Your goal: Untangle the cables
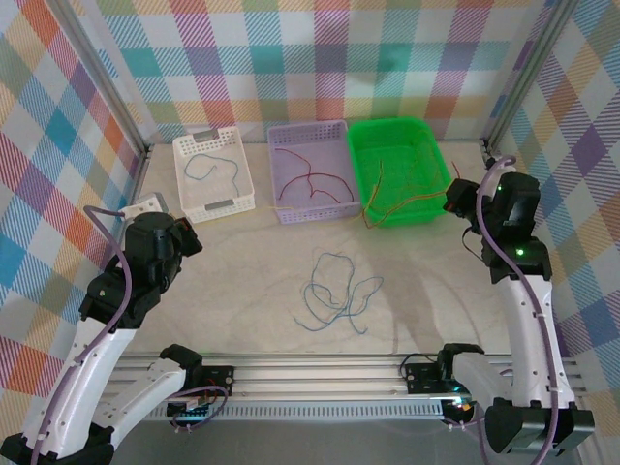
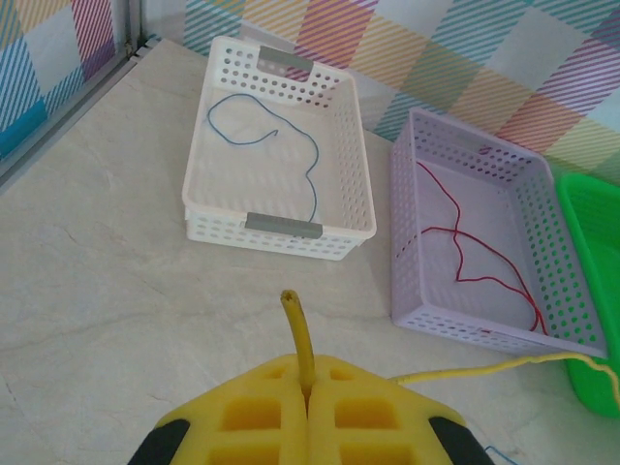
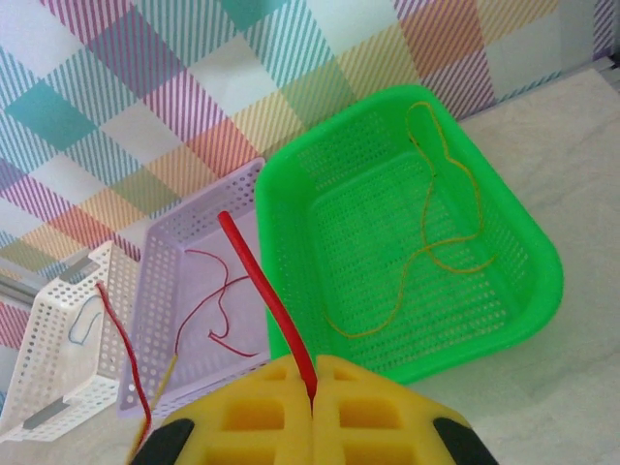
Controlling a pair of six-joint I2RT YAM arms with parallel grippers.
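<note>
My left gripper (image 2: 310, 373) is shut on a yellow cable (image 2: 298, 329). Its short end sticks up between the jaws, and the rest trails right toward the green basket (image 2: 591, 291). My right gripper (image 3: 313, 373) is shut on a red cable (image 3: 257, 271), whose end rises over the purple basket (image 3: 155, 291). In the top view the left gripper (image 1: 150, 206) is by the white basket (image 1: 208, 140) and the right gripper (image 1: 457, 194) is beside the green basket (image 1: 387, 124). A tangle of blue cables (image 1: 334, 291) lies on the table's middle.
The white basket (image 2: 281, 232) holds a blue cable (image 2: 276, 131). A red cable (image 2: 465, 242) lies in the purple basket (image 2: 407, 242), and a yellow one (image 3: 436, 242) in the green basket (image 3: 523, 291). Checked walls close the back and sides.
</note>
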